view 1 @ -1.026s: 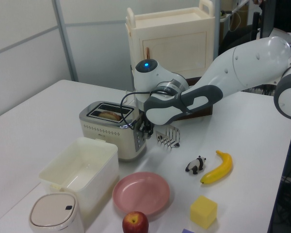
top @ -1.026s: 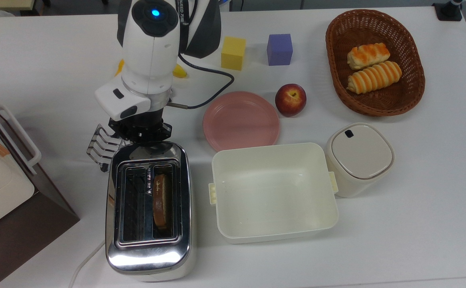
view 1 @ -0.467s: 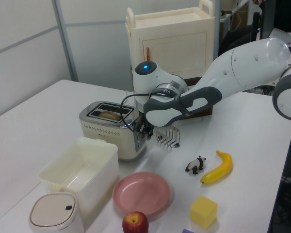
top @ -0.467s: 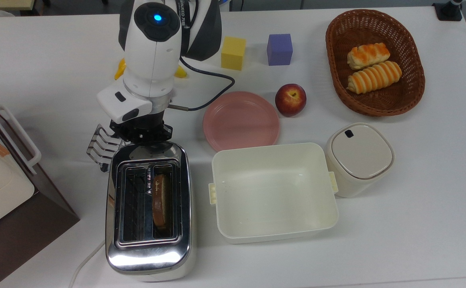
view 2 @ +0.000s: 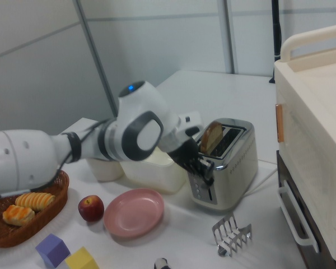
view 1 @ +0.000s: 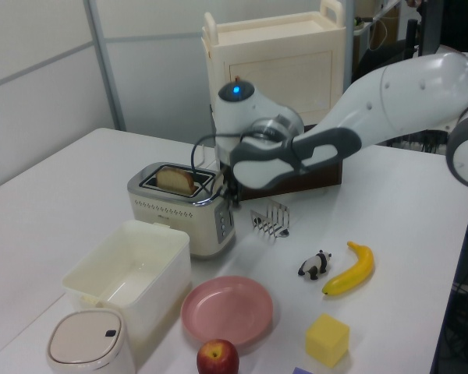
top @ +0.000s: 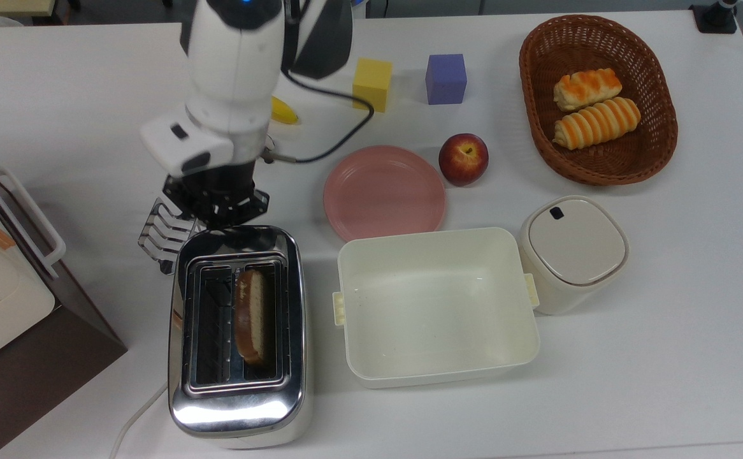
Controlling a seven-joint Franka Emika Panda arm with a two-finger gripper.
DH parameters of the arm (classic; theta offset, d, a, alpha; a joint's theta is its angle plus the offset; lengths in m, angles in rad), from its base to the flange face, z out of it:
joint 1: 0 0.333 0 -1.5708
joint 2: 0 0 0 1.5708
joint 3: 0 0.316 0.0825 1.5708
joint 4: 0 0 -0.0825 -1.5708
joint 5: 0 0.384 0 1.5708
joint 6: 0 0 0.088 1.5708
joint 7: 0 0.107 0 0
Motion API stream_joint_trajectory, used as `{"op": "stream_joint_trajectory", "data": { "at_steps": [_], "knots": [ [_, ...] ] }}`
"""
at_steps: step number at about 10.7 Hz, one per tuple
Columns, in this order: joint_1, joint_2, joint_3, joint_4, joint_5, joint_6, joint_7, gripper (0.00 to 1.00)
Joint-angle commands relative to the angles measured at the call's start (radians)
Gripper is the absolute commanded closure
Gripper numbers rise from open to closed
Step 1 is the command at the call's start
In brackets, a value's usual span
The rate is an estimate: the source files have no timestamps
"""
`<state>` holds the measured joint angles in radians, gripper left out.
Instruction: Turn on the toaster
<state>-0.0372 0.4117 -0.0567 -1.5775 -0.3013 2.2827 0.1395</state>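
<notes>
Gripper [view 2: 199, 162] — sits at the control end of the toaster [top: 238, 338], against its narrow end face, where the lever would be; the placement suits a press or a release of that lever. The fingers are closed.

Toaster — chrome, two slots, directly in front of the gripper and touching or nearly touching it. White cord [top: 132, 421] trails from the end farthest from the gripper.

Bread slice [top: 249, 315] — one, standing in the slot on the top view's right. In the left and right views it stands proud of the slot rim, so the carriage looks raised; by this judgement the toaster is not running at this moment.

Second slot — empty.

Wire toast rack [top: 158, 233] — just beside the gripper, on the top view's left; holds nothing.

Cream tub [top: 435, 306] — open, rectangular, beside the toaster, away from the gripper toward the top view's right; empty.

Lidded cream canister [top: 572, 252] — beyond the tub from the gripper; lid shut, contents hidden.

Pink plate [top: 384, 191] — near the gripper on the top view's right; bare.

Apple [top: 464, 158] — just past the plate, on the table.

Wicker basket [top: 531, 121] — well apart from the gripper; holds two striped bread rolls [top: 591, 105], side by side.

Yellow cube [top: 372, 84], purple cube [top: 446, 78] — loose, behind the plate.

Banana [view 1: 351, 269], panda figure [view 1: 314, 265] — loose behind the arm.

White and brown cabinet [top: 2, 306] — on the gripper's other side, door shut.
</notes>
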Motion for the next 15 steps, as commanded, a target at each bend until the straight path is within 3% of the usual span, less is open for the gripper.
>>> {"op": "stream_joint_trajectory", "data": {
  "at_steps": [1,4,5,6,7,9,13,15],
  "knots": [
    [0.003,-0.144,0.014,-0.004,0.059,-0.168,0.003,1.00],
    [0.011,-0.258,0.044,0.046,0.125,-0.398,0.002,1.00],
    [0.028,-0.293,0.043,0.048,0.146,-0.445,0.005,0.95],
    [0.034,-0.321,0.040,0.050,0.151,-0.494,0.006,0.31],
    [0.039,-0.347,0.040,0.050,0.151,-0.529,0.005,0.00],
    [0.043,-0.396,0.034,0.047,0.159,-0.572,0.011,0.00],
    [0.042,-0.403,0.028,0.085,0.258,-0.639,0.014,0.00],
    [0.045,-0.404,0.032,0.085,0.274,-0.652,0.018,0.00]
  ]
}}
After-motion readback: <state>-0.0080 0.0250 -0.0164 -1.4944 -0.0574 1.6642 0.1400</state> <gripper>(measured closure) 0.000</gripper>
